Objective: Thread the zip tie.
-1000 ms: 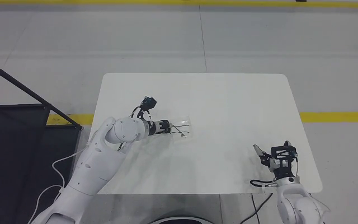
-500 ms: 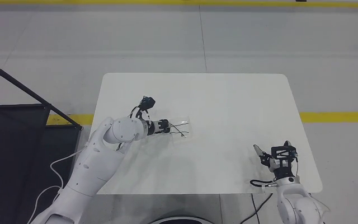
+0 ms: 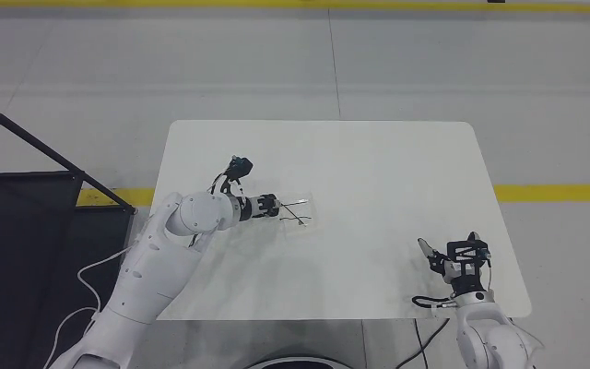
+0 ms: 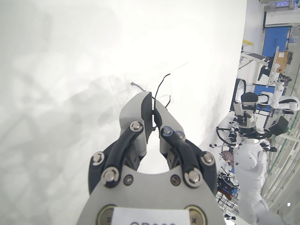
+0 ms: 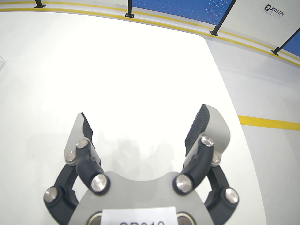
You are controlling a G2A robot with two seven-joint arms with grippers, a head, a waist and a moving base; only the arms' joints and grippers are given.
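Note:
A thin black zip tie (image 4: 160,84) sticks out from between the pads of my left gripper (image 4: 153,101), which is shut on it well above the white table. In the top view the left gripper (image 3: 275,205) is at the table's left-middle, and the zip tie (image 3: 297,215) lies bent over a faint clear tray (image 3: 311,197). A pale thin edge of the tray shows beside the fingertips. My right gripper (image 5: 143,113) stands open with nothing between its fingers, near the front right corner of the table (image 3: 452,245).
The white table (image 3: 396,175) has wide bare room in its middle and far side. Its front right edge (image 5: 225,76) runs close to the right gripper. A dark panel (image 3: 37,240) stands off the table's left side.
The left wrist has shifted slightly toward the table's far left and its gripper has shut on the zip tie. The right arm has not moved.

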